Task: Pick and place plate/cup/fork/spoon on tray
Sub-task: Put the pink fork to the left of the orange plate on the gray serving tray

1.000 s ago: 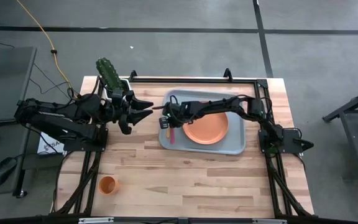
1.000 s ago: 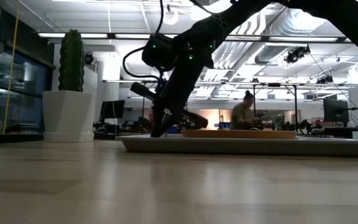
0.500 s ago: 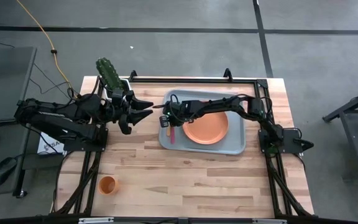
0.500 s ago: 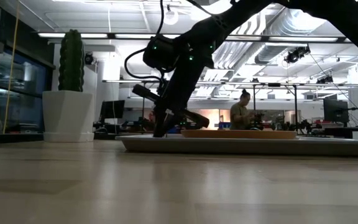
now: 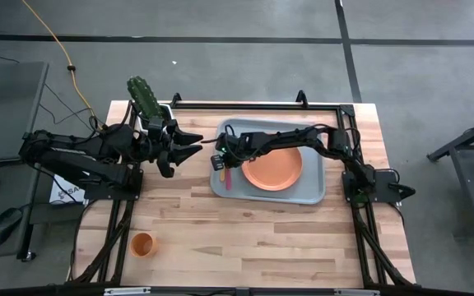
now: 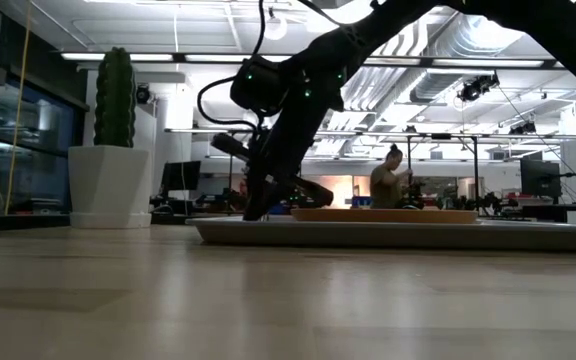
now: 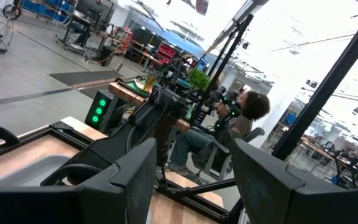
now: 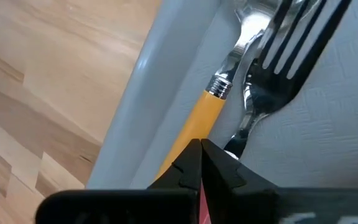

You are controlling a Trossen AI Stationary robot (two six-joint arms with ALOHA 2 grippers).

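on tray (image 5: 311, 193), right tool (image 5: 219, 162) shut beside spoon (image 8: 199, 124)

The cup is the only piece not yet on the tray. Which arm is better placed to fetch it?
Left, probably. The cup sits at the table's left front; the left gripper hangs open, while the right gripper is over the tray.

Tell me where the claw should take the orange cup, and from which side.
The cup stands upright, mouth up, alone near the table's front-left corner. Probably best to come straight down with the left claw, the nearer one, and pinch across its rim; nothing crowds its sides.
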